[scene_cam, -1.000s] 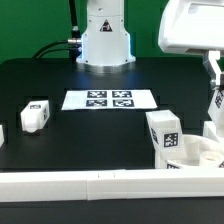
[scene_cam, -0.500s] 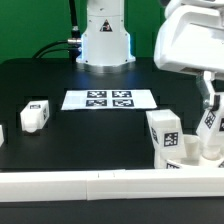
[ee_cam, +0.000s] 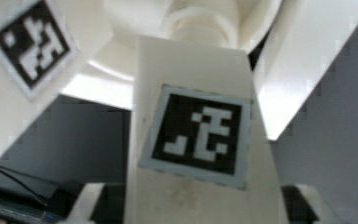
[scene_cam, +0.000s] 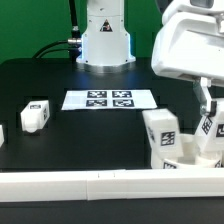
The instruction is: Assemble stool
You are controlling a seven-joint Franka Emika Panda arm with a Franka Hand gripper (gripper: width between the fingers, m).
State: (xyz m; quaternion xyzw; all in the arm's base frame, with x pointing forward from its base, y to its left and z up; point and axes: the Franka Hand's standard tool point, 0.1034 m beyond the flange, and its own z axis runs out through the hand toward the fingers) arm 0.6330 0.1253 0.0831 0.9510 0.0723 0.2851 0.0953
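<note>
Over at the exterior view's right, the arm hangs low above the black tabletop (scene_cam: 60, 75), and the pincer (scene_cam: 208, 112) is clenched on a chunky white leg (scene_cam: 210, 136), holding it close to upright. From the wrist view you can see it plainly: the leg (ee_cam: 197, 130) runs straight away from the camera, its black-and-white tag facing us, with a finger (ee_cam: 91, 202) pressed in on either side at the near end. The far end of that leg reaches the round white seat (ee_cam: 123, 85); whether it sits in a socket, I cannot tell.

The seat (scene_cam: 192, 160) lies near the front corner on the exterior view's right, just behind the long white rail (scene_cam: 100, 183). A second leg (scene_cam: 160, 135) stands right beside the held one, tag toward us, at the seat, towards the exterior view's left.

A third leg (scene_cam: 35, 115) rests alone, well apart on the exterior view's left. The marker board (scene_cam: 110, 99) lies flat in the middle, in front of the robot base (scene_cam: 105, 40).
</note>
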